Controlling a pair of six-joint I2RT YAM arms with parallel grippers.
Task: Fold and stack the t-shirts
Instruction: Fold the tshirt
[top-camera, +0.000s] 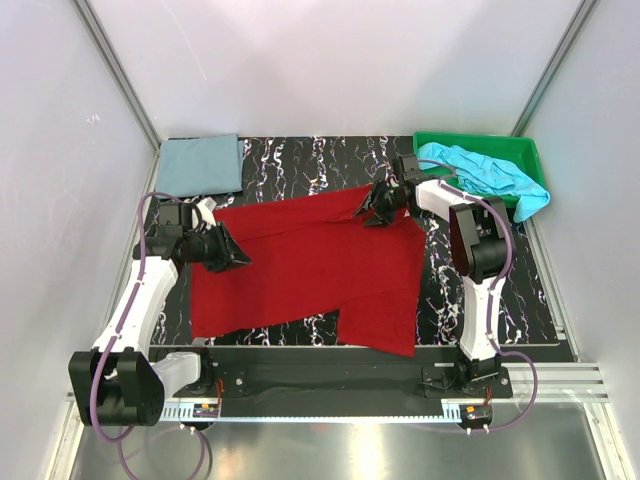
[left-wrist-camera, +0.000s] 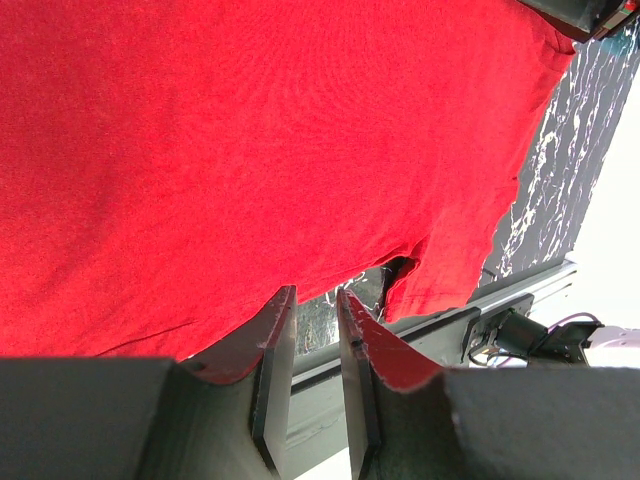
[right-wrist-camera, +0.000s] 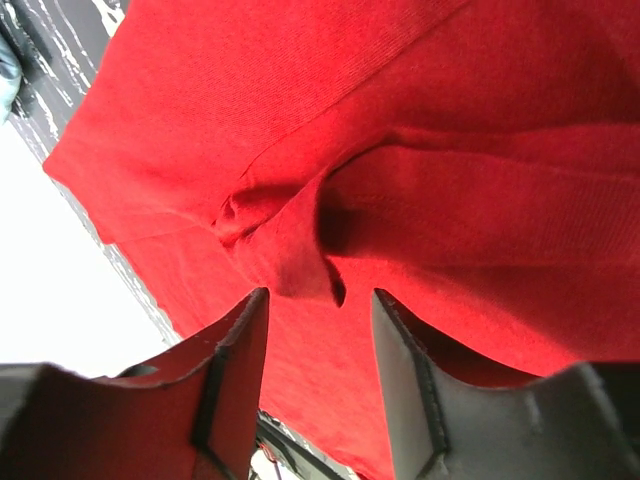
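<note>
Red t-shirt (top-camera: 300, 262) lies spread on the black marble table (top-camera: 300, 160), centre of the top view, with one flap reaching down toward the lower middle. My left jaws hover above its left edge, mid-left of the frame. My right jaws sit at its upper right corner, just left of the green tray (top-camera: 515, 150).

Left wrist view: left jaws are narrow, leaving a thin gap with table and rail showing through. The red shirt lies well below the tips of my fingers (left-wrist-camera: 272, 345). Red cloth fills most of that frame above the tips.

Right wrist view: right jaws stand apart, and a bunched fold (right-wrist-camera: 290, 265) of the red shirt sits between the tips. There is space beside the right-hand finger (right-wrist-camera: 400, 370), so they are not clamped on it.

Grey-blue t-shirt (top-camera: 202, 166) lies folded flat at the table's upper left corner, just above the red shirt's left corner. Turquoise t-shirt (top-camera: 485, 170) is crumpled in the tray at upper right, one end spilling over the tray's right rim.
</note>
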